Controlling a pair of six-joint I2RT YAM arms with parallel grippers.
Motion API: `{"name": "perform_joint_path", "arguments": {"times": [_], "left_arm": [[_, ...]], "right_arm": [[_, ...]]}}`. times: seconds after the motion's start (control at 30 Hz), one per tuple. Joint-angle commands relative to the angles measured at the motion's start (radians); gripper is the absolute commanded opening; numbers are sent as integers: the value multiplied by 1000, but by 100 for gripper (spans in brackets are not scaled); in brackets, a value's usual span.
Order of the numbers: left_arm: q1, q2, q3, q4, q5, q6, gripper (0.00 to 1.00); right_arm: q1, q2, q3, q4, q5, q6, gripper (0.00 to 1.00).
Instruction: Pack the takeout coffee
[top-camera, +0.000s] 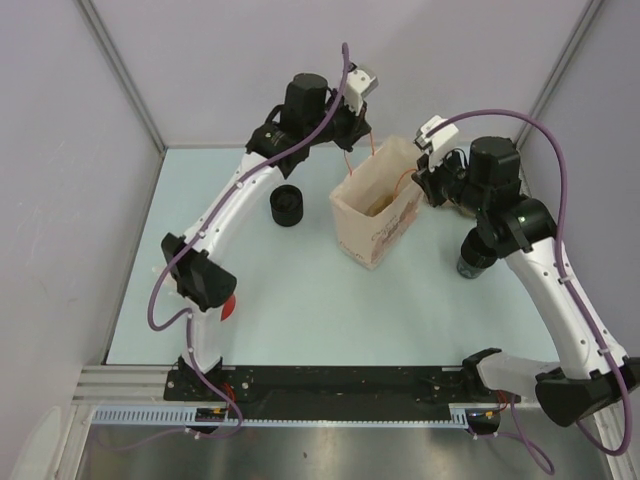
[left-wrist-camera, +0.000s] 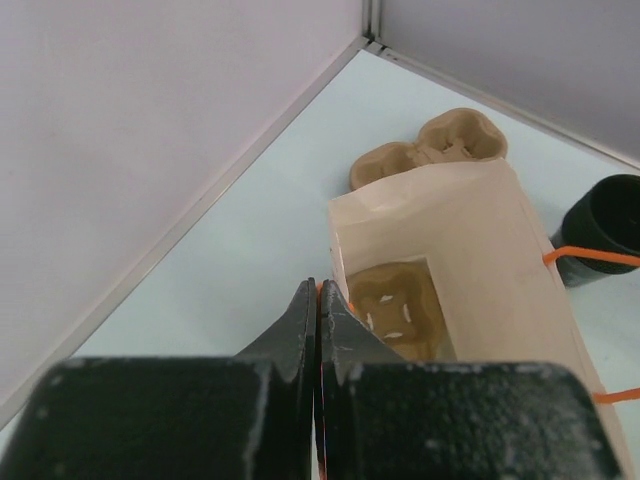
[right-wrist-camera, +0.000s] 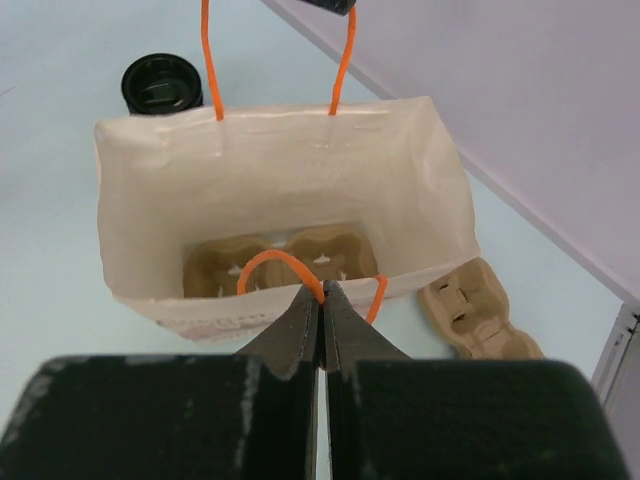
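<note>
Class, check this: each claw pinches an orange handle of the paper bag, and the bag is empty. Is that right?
No. The paper bag is not empty: a cardboard cup carrier lies at its bottom, as the right wrist view shows. The left claw and right claw do each pinch an orange handle.

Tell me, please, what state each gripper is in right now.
Left gripper: shut on the paper bag's left orange handle.
Right gripper: shut on the bag's right orange handle.
</note>
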Motion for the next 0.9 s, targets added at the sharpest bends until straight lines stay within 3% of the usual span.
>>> {"name": "perform_joint_path", "arguments": {"times": [0.0,0.27,0.6,0.8,0.87], "left_arm": [[3,29,43,85,-98,52,0],[23,67,69,221,-224,65,0],[49,130,119,312,-345,95,4],[49,185,156,372,-394,147,12],[47,199,158,396,-399,158,23]], "right_arm": [[-5,51,-1,181,66,-12,2],[-60,153,4,365,146,-21,1],[-137,279,53,459,134,29,1],[-138,360,102,477,138,60,1],[-138,381,110,482,140,69,1]]}}
